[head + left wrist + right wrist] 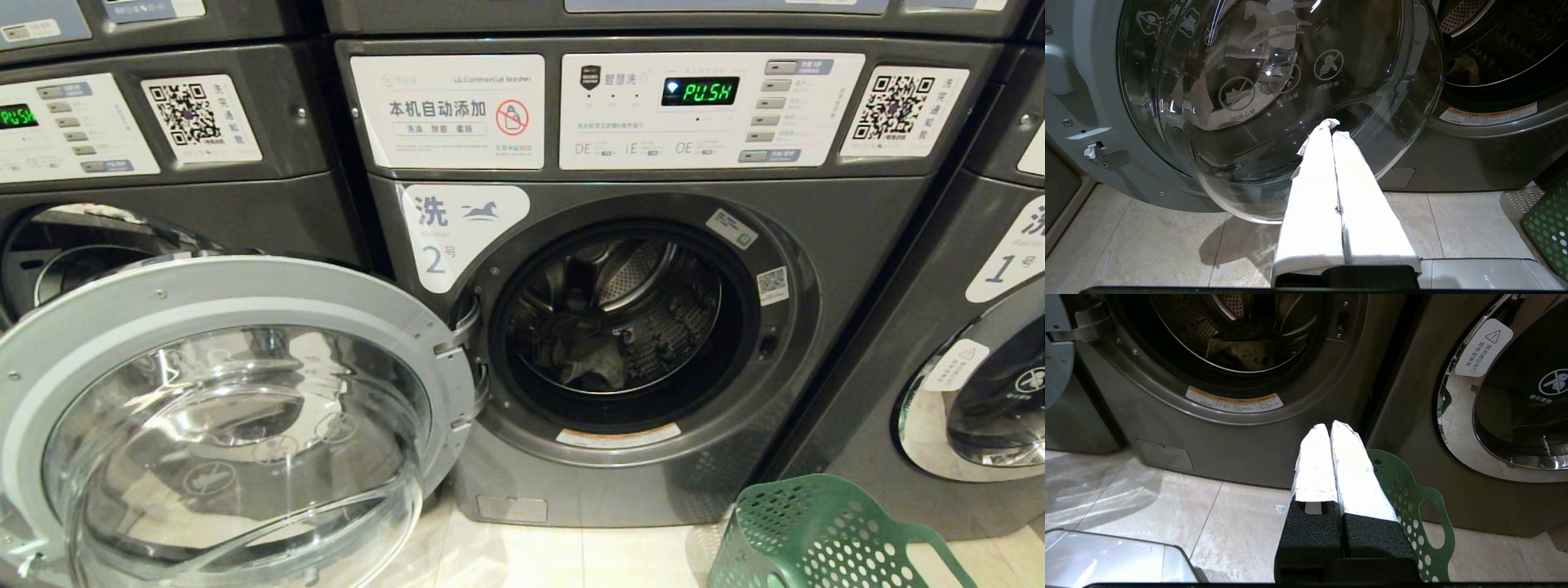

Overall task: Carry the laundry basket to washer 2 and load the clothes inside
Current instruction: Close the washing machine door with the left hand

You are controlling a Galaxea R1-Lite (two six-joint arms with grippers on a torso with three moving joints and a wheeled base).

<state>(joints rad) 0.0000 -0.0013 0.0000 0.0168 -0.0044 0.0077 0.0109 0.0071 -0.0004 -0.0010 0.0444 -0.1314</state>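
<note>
Washer 2, dark grey with a white "2" label, stands straight ahead with its round glass door swung wide open to the left. The grey-green clothes lie crumpled at the bottom of its steel drum and show in the right wrist view too, clothes. On the tiles at the lower right stands the green perforated laundry basket; I cannot see inside it. My left gripper is shut and empty, low in front of the open door's glass. Just left of the basket's handle, my right gripper is shut and empty.
Washer 1 stands to the right with its door closed. Another like washer stands to the left behind the open door. Pale floor tiles run before the machines. A grey part of my base shows low in both wrist views.
</note>
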